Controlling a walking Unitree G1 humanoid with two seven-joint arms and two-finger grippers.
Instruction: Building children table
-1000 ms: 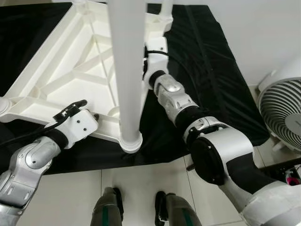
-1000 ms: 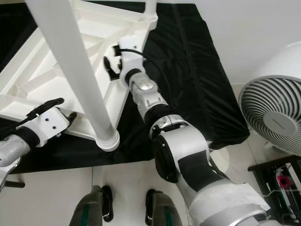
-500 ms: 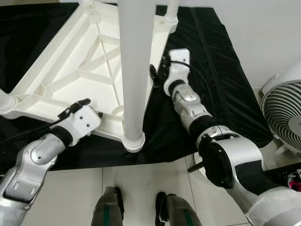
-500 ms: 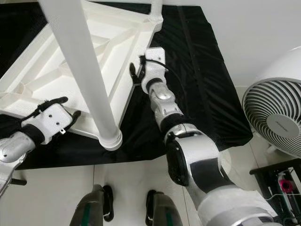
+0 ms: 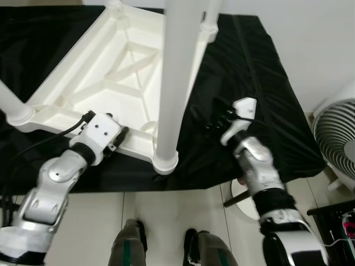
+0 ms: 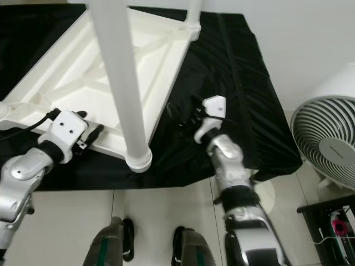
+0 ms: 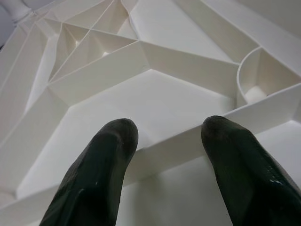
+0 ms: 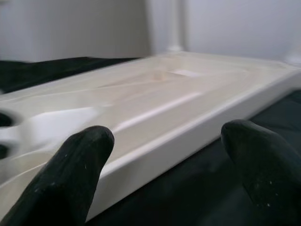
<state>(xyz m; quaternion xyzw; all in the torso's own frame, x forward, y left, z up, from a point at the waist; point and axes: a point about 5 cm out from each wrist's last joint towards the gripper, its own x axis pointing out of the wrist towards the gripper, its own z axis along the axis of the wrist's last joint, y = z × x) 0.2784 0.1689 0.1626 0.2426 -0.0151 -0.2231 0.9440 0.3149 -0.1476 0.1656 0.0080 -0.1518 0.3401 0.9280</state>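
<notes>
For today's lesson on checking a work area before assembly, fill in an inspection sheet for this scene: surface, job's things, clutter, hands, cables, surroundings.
Surface: black cloth spread over a raised table.
Job's things: white table top lying upside down, ribbed underside up; white legs stand up from its corners, the nearest leg at the front corner.
Clutter: nothing seen on the cloth.
Hands: left hand open, fingers astride a rib near the front edge; right hand open, over the cloth beside the top's right edge, not touching.
Cables: black cable runs along the left arm; another on the right wrist.
Surroundings: white fan at right, white wall behind.
</notes>
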